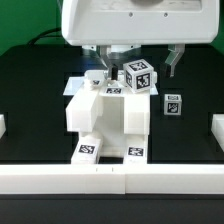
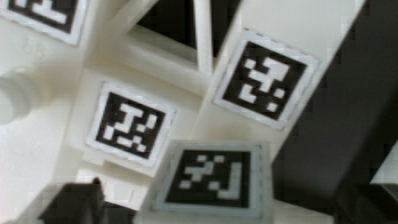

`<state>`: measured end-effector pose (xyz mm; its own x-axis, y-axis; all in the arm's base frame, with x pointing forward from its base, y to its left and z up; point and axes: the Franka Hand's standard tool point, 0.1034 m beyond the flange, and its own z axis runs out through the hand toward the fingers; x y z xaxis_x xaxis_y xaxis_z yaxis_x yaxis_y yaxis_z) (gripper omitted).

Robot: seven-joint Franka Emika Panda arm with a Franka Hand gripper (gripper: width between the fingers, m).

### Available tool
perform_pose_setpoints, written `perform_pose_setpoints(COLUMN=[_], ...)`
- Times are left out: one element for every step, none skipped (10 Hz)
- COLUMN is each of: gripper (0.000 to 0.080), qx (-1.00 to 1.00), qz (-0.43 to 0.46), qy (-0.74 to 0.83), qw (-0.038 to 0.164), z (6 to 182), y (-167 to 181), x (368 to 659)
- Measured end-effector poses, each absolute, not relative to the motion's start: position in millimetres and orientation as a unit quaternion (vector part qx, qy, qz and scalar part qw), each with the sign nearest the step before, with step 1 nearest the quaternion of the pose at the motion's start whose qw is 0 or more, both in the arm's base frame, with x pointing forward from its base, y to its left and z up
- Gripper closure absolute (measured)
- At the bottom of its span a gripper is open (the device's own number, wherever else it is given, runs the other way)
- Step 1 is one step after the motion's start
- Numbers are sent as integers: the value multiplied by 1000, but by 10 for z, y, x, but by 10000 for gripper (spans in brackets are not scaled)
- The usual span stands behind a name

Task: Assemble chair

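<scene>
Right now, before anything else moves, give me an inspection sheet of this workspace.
Surface: black table, with white rails along the front and sides.
Job's things: partly built chair at centre, its tagged ends toward the front; tagged cube at its top; small tagged piece lying apart on the exterior view's right.
Clutter: nothing seen.
Grippers: gripper close above the chair; open.
Cables: dark cable at the back, on the exterior view's left.
Surroundings: green backdrop.
</scene>
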<state>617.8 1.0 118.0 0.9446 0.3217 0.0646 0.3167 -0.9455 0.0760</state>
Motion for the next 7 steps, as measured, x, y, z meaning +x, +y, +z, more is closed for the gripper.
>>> perform_pose_setpoints(gripper=[191,191,366,530,530,528,528], qx=[986,986,986,986,986,987,989], qz=[38,38,38,37,37,37,38], qy=[160,160,160,160,159,153,141], qw=[32,32,32,32,32,32,31], z=[1180,1180,1179,1175,1174,1174,1174], y=[5,5,5,5,2,2,2], x=[6178,6177,6177,6172,6170,6170,6170])
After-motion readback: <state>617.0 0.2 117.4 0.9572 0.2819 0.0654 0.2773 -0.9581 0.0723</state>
